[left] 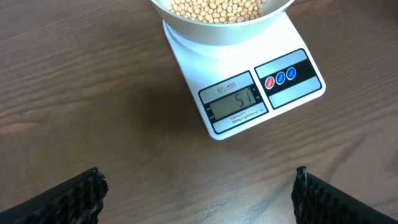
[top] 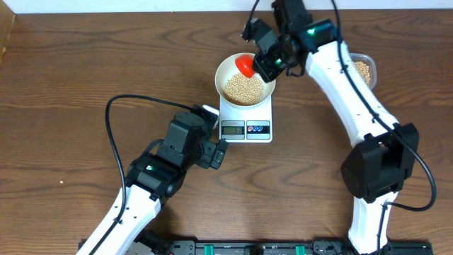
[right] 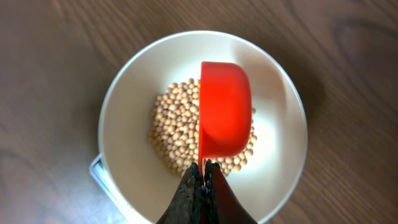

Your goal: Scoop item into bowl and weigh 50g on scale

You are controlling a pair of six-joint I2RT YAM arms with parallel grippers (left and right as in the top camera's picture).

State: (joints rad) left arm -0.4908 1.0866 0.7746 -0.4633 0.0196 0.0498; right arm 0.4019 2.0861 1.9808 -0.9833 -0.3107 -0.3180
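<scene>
Left wrist view: nearest, the left pincer (left: pixel 199 186) is spread above the counter (left: pixel 93 93). Beyond it, 51 is shown on the scale (left: pixel 249 93), on which the bowl (left: pixel 217 31) of beans (left: pixel 217 7) is carried. In the right wrist view, a red scoop (right: pixel 225 109) is pinched by the right pincer (right: pixel 203 174) over the beans.

bowl (right: pixel 127 137): you are seeing one
scale (left: pixel 189 65): one
buttons (left: pixel 280 77): three
red scoop (right: pixel 225 106): one
tub (top: pixel 368 69): one
beans (right: pixel 174 124): too many for counting
left claw (left: pixel 199 176), right claw (right: pixel 204 171): two

Beans (top: pixel 243 88) in bowl (top: pixel 225 71) on scale (top: pixel 245 120)
</scene>
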